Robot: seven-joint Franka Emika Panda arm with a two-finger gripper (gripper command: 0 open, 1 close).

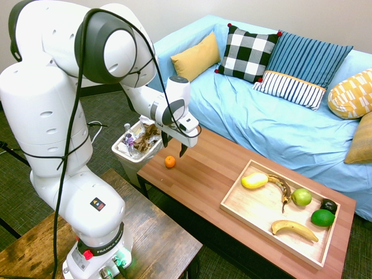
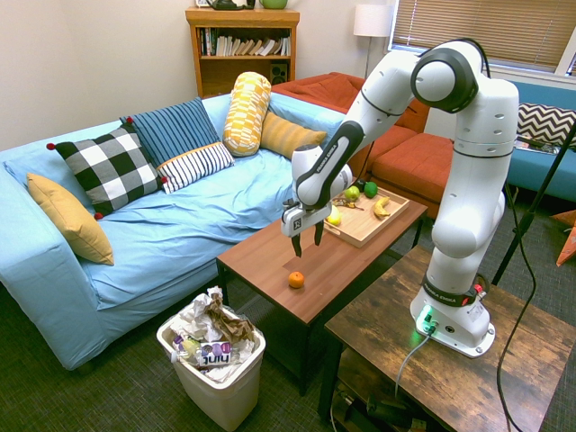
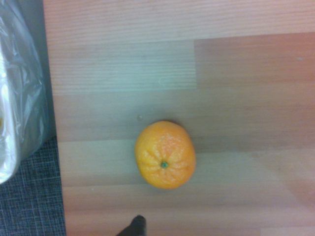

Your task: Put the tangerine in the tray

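- Wrist view: tangerine [image 3: 165,155] sits alone on the wooden coffee table [image 3: 197,73], stem end up, close to the table end by the wastebasket liner [image 3: 19,98].
- First exterior view: tangerine [image 1: 170,161] lies on the table [image 1: 197,180] just below the gripper [image 1: 174,145], slightly off to one side of the fingertips; clear gap, no contact.
- Second exterior view: gripper [image 2: 305,239] points down above the tangerine [image 2: 296,280], jaws spread wide, nothing between them.
- Tray [image 1: 256,206] is at the far end of the same table, well apart from the tangerine; it holds a lemon [image 1: 254,181], two bananas [image 1: 294,228], a green apple [image 1: 301,197], a lime [image 1: 322,218].
- White wastebasket [image 2: 220,382] full of trash stands on the floor beside the table end nearest the tangerine.
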